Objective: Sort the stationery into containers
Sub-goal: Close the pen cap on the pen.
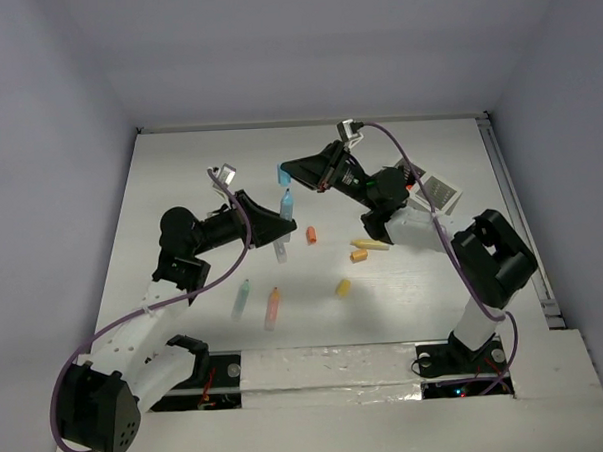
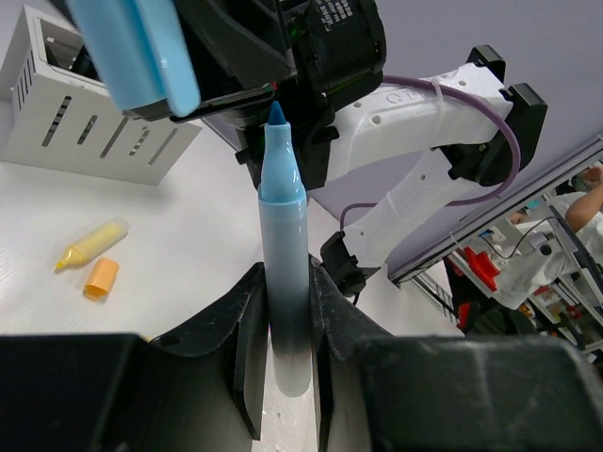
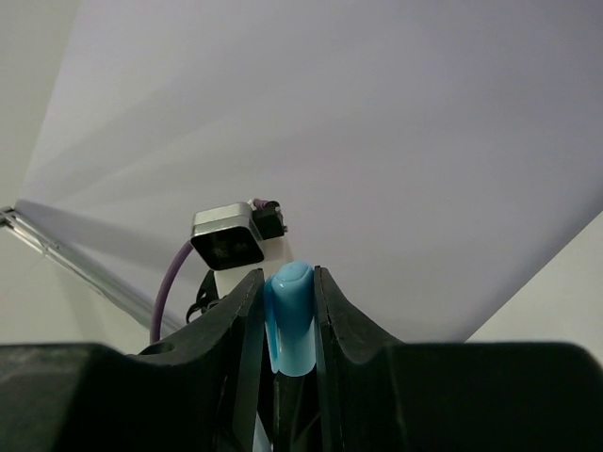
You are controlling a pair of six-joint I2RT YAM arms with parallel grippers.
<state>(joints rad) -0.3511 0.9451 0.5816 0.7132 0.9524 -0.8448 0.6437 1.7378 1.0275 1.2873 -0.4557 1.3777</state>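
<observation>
**A:** Handling notes for the held item?
**B:** It's a light blue plastic marker (image 2: 283, 282), uncapped, felt tip up. I'd judge it light and stiff, with a smooth barrel that's a bit slippery. The tip is the soft part and could smear, so no pinching there. Best hold is the lower or middle barrel.
**A:** Left gripper?
**B:** The left gripper (image 2: 285, 315) is clamped narrow on the marker's lower barrel. The marker is up off the white tabletop (image 1: 180, 191), well apart from the white slotted rectangular box (image 1: 438, 190), on the left arm's side of it.
**A:** Right one?
**B:** The right gripper (image 3: 285, 282) pinches a matching light blue plastic cap (image 3: 289, 320), jaws narrow around it. The cap is small, light and hollow, and likely to pop out if squeezed off-centre. It's farther from the box than the marker tip, close to the tip but apart from it, not seated.
**A:** Arm pose?
**B:** Both arms reach toward the middle, wrists facing each other. The right arm is folded, forearm passing just beside the box.
**A:** Loose pieces?
**B:** A yellow highlighter (image 2: 89, 245) and a small orange cap (image 2: 101, 279) lie flat near the box.
</observation>
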